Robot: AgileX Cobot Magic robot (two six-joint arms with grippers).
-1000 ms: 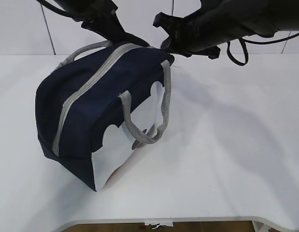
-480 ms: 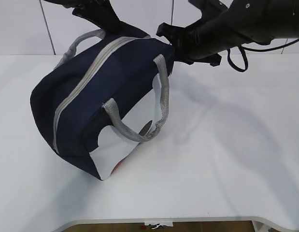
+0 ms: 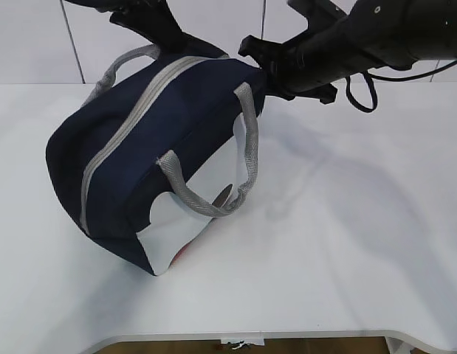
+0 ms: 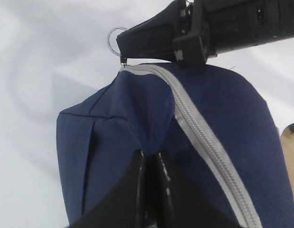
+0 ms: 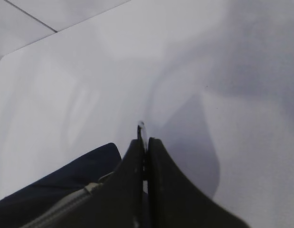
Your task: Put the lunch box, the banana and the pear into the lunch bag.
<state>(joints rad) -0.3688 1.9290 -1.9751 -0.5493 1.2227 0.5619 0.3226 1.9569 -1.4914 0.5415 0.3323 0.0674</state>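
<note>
Exterior view: lunch bag lies tilted on the bench, long axis lower left to upper centre; left fingers pinch its fabric, right fingers clamp its zipper pull.

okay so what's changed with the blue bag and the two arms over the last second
The navy-blue fabric lunch bag tipped up at its far end and shifted slightly left a second ago; the left gripper rose with it. The last half second shows almost no change. Throughout, the grey zipper looks closed, both grippers pinch the bag's far end, and the white table is unchanged.

Lunch bag contents hidden.
</note>
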